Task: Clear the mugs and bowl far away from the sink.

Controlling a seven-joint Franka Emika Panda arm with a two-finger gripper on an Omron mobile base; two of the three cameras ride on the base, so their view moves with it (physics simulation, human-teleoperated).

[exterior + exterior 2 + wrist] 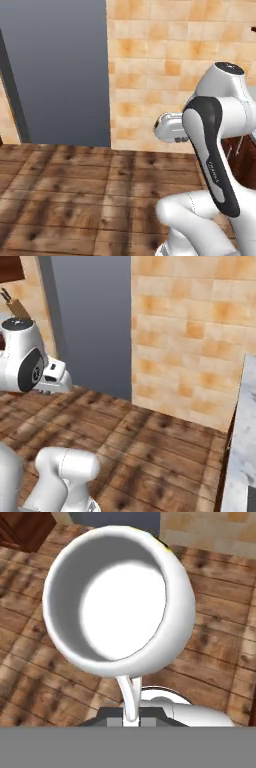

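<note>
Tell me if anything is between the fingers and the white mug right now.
Nothing visible. In the hand view the white mug sits right at the gripper, its thin handle running down between the fingers, which are shut on it. Beyond the mug there is wooden floor.

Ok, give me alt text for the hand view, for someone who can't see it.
A white mug, open mouth toward the camera, is held by its thin handle in the shut jaws at the bottom. Behind it lies a brown wood plank floor, with a tan tiled wall at the top.
</note>
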